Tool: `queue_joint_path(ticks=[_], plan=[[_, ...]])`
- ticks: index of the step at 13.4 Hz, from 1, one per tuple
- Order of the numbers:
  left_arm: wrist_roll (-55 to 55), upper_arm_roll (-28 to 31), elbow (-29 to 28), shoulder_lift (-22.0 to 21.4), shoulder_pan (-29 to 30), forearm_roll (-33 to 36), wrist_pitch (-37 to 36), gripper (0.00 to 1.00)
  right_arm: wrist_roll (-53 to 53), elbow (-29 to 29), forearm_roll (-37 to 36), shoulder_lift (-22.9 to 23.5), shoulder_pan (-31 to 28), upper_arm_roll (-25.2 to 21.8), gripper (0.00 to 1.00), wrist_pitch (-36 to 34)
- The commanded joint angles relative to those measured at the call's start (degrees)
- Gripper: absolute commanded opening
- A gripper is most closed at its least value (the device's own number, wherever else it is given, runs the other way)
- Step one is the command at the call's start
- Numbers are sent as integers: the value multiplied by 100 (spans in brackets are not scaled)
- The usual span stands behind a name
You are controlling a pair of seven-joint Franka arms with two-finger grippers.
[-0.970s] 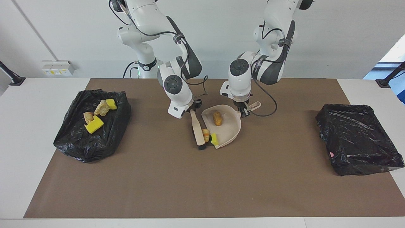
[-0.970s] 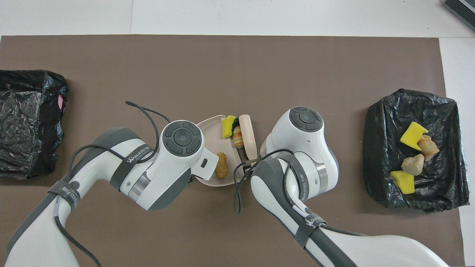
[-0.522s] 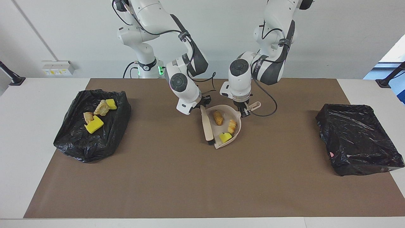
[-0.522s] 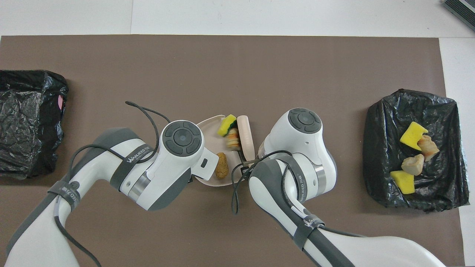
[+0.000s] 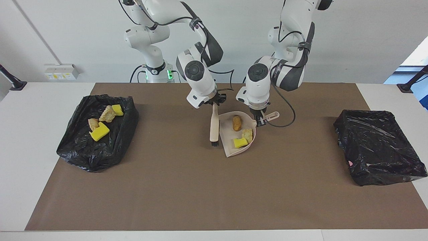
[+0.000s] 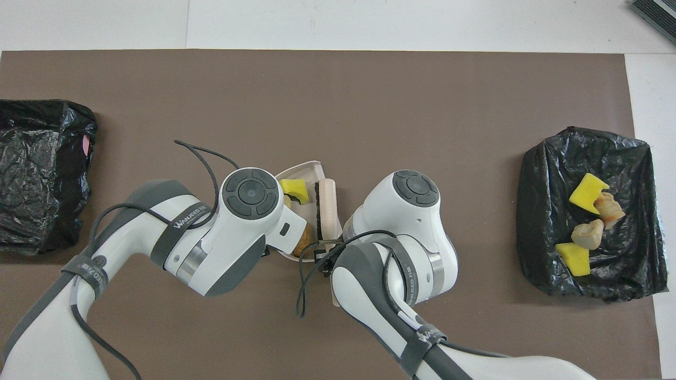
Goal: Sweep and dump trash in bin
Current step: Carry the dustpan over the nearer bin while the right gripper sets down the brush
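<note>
My left gripper (image 5: 261, 117) is shut on the handle of the beige dustpan (image 5: 230, 147) at the middle of the mat. In the pan lie an orange-tan chunk (image 5: 236, 123), a second chunk (image 5: 247, 134) and a yellow sponge piece (image 5: 239, 143). My right gripper (image 5: 215, 101) is shut on the handle of the beige brush (image 5: 213, 127), which hangs bristles down beside the pan's mouth. In the overhead view the pan's rim (image 6: 306, 170), the sponge piece (image 6: 294, 190) and the brush (image 6: 327, 206) show between the two wrists. I cannot tell whether the pan touches the mat.
A black-lined bin (image 5: 100, 147) at the right arm's end holds several scraps, yellow sponge pieces (image 5: 99, 133) and bread chunks (image 5: 107, 114). A second black-lined bin (image 5: 378, 147) stands at the left arm's end. The brown mat (image 5: 200, 194) covers the table.
The brush pushed the sponge piece and one chunk from the pan's mouth into the pan, then rose clear of it. Both grippers shifted slightly toward the left arm's end.
</note>
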Motion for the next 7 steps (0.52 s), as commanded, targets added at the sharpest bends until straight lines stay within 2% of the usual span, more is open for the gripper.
queue_joint_path(ticks=[1, 3, 7], plan=[[527, 215, -114, -233, 27, 68, 120, 0, 442, -212, -231, -678, -86, 79, 0, -584], [949, 418, -122, -444, 26, 60, 85, 0, 812, -491, -320, -915, 98, 115, 0, -630], [1977, 1024, -157, -945, 35, 33, -12, 0, 787, -1379, -267, -1548, 495, 123, 0, -411]])
